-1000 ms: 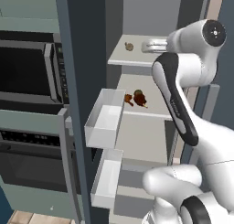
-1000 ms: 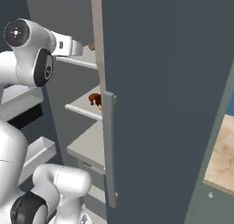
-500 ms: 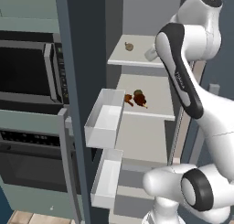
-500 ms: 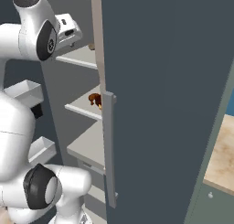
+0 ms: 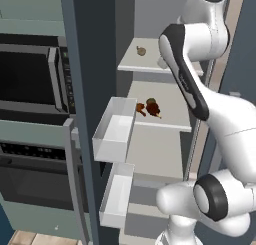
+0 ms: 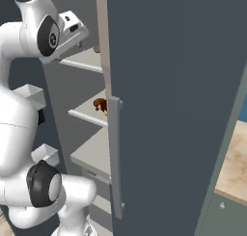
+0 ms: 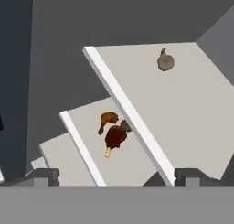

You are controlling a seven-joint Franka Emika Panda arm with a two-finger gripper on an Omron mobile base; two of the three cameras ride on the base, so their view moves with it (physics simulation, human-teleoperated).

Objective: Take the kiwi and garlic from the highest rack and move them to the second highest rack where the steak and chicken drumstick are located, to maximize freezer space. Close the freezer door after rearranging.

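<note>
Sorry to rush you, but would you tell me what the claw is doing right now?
Claw: open, holding nothing, above the shelf with the garlic.

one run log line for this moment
hand: open, empty | garlic: top rack | kiwi: second rack by chicken drumstick | freezer door: open

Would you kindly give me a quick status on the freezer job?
Gripper open, empty, above the shelves. Garlic alone on top rack. Kiwi beside chicken drumstick below. Freezer door open.

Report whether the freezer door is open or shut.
Open: the freezer door is swung out, leaving the shelves and garlic exposed.
</note>
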